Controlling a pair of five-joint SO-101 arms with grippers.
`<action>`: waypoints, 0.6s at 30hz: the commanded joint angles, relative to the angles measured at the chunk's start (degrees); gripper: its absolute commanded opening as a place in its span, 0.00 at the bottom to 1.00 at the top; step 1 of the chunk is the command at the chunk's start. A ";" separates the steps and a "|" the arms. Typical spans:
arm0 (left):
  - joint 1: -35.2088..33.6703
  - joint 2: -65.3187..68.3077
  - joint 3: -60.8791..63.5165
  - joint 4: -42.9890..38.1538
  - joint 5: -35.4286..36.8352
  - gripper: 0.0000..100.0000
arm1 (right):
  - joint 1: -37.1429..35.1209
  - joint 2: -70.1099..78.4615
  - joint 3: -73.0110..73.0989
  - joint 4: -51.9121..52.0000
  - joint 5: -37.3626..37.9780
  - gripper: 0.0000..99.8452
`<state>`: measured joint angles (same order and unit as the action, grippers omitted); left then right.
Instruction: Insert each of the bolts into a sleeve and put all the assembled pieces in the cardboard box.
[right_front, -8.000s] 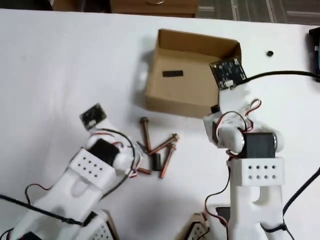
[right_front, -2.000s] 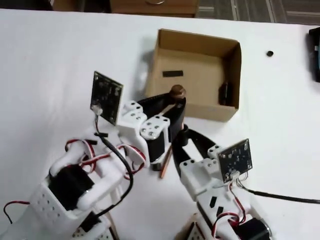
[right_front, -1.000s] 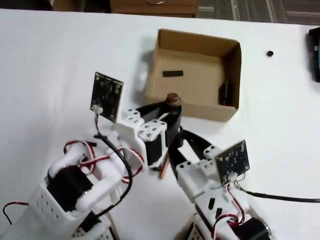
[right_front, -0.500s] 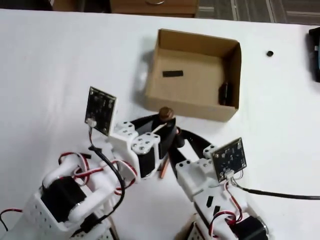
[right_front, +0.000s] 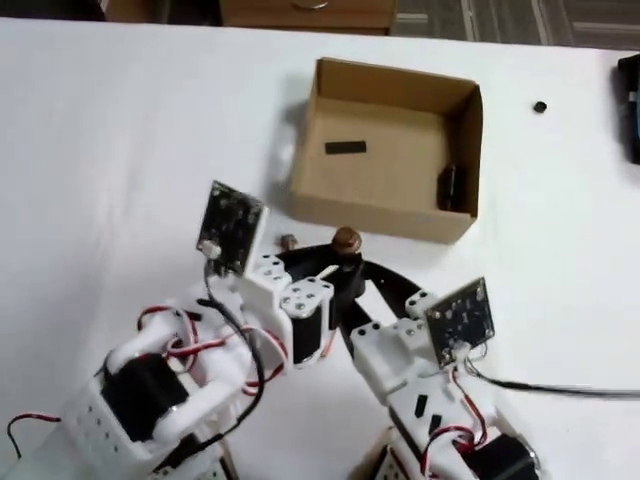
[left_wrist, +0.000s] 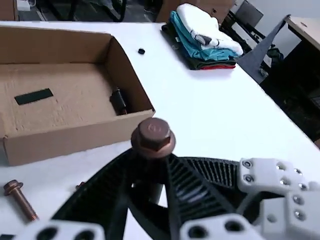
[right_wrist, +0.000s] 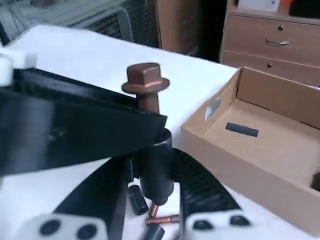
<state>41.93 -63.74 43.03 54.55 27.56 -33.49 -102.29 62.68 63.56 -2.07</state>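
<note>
Both arms have closed in together in front of the cardboard box (right_front: 385, 216) since eight seconds ago. Over the last half second the bolt (left_wrist: 153, 136) has slid slightly toward the right arm. The left pincer (left_wrist: 150, 174) is clamped on the bolt, which stands upright, head up, just before the box's front wall. The right pincer (right_wrist: 155, 187) is closed on a black sleeve (right_wrist: 156, 162) directly under the bolt's head, in line with the shank. A loose bolt (right_front: 288, 241) lies on the bench (right_front: 120, 120) beside the left pincer.
</note>
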 joint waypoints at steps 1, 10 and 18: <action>1.23 0.18 0.22 0.09 0.53 0.02 | -0.22 -0.66 -2.90 -0.92 -0.44 0.02; 1.32 -0.18 -0.13 3.52 0.44 0.15 | -0.04 -0.66 -2.90 -0.13 -0.44 0.02; 1.41 -0.18 -3.47 3.52 0.18 0.18 | 0.04 -0.66 -2.64 0.13 -0.44 0.02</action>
<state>41.93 -63.56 42.15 57.10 27.56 -33.41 -102.29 62.68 63.91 -2.15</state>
